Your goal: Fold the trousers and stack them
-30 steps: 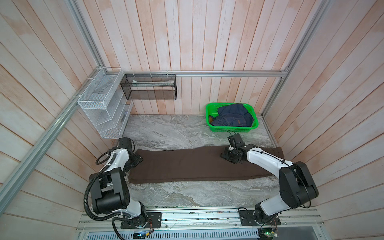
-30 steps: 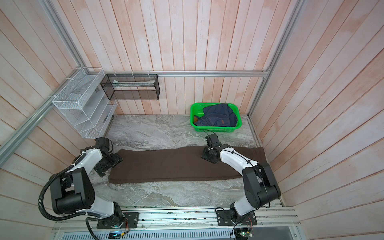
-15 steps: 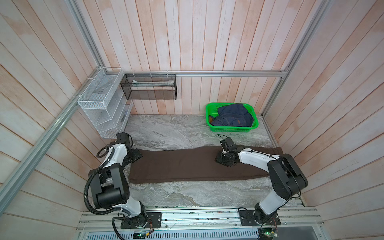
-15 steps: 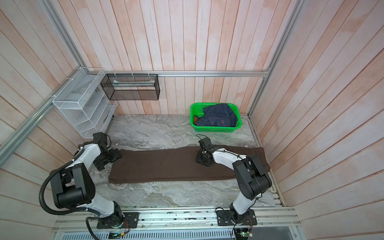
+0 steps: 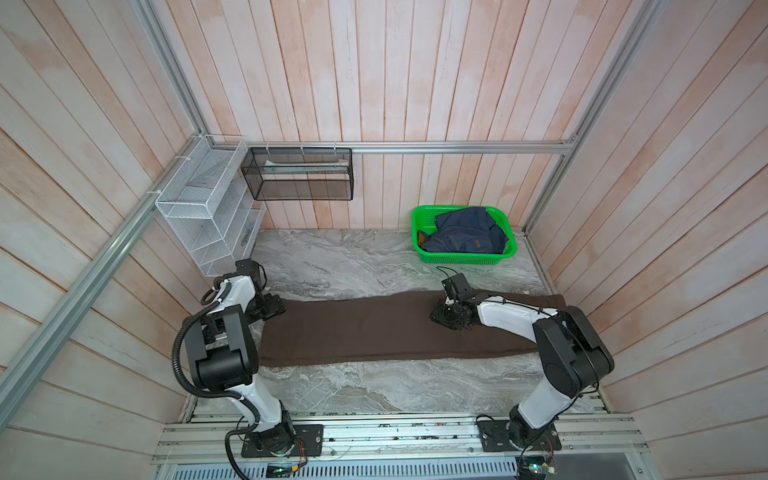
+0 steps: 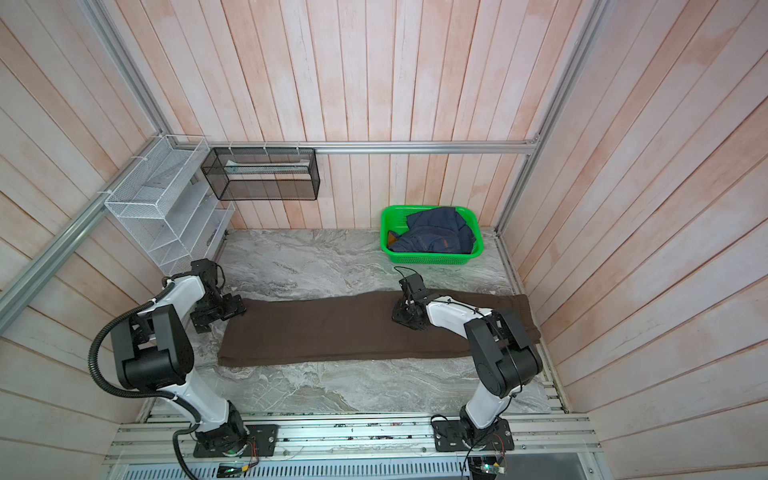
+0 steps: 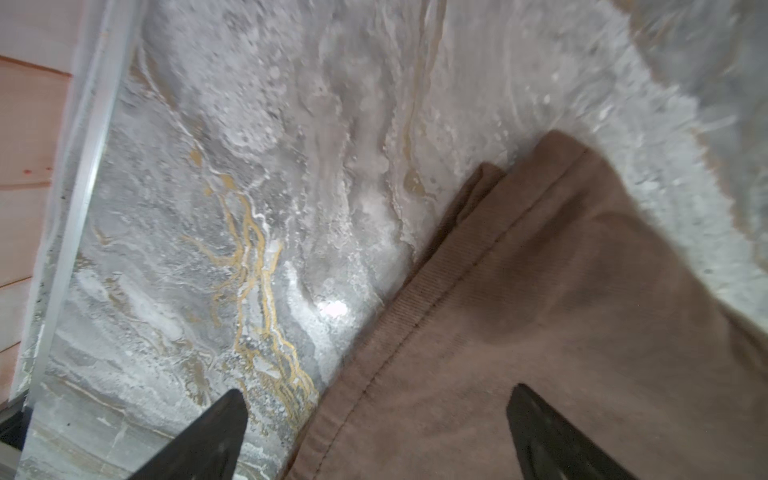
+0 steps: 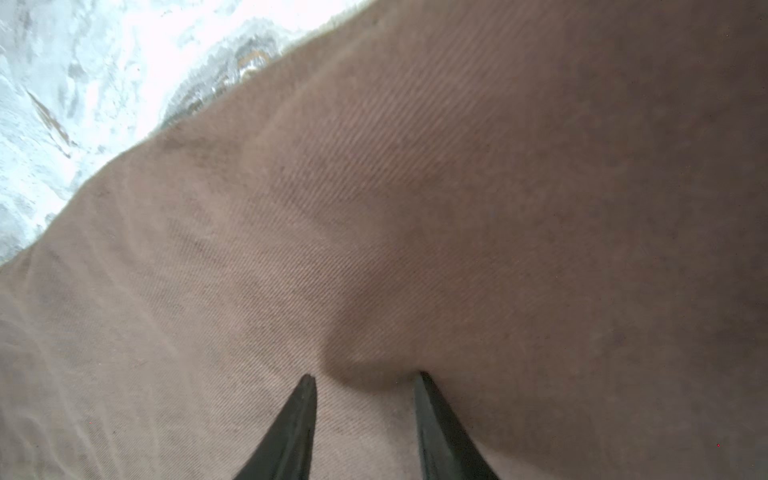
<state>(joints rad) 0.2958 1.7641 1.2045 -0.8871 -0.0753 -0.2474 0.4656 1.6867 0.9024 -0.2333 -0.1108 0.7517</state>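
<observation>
Trousers [image 5: 365,332] flat on marble table [image 5: 374,386] as long narrow strip, legs apparently already laid together; crosswise folds and stacking left

Left gripper [image 5: 272,307] spread wide, empty, straddling hem corner

Right gripper [image 5: 451,320] on cloth right of middle, jaws narrowed, not yet pinching it as far as dim wrist view shows

Since a second ago: right gripper slid leftward along strip; left gripper stays by hem

I see a green basket [image 5: 465,260] holding a navy denim garment [image 5: 465,232] on the marble worktop [image 5: 353,264], back right; a white wire rack [image 5: 195,208] and a black mesh shelf [image 5: 299,189] hang back left
</observation>
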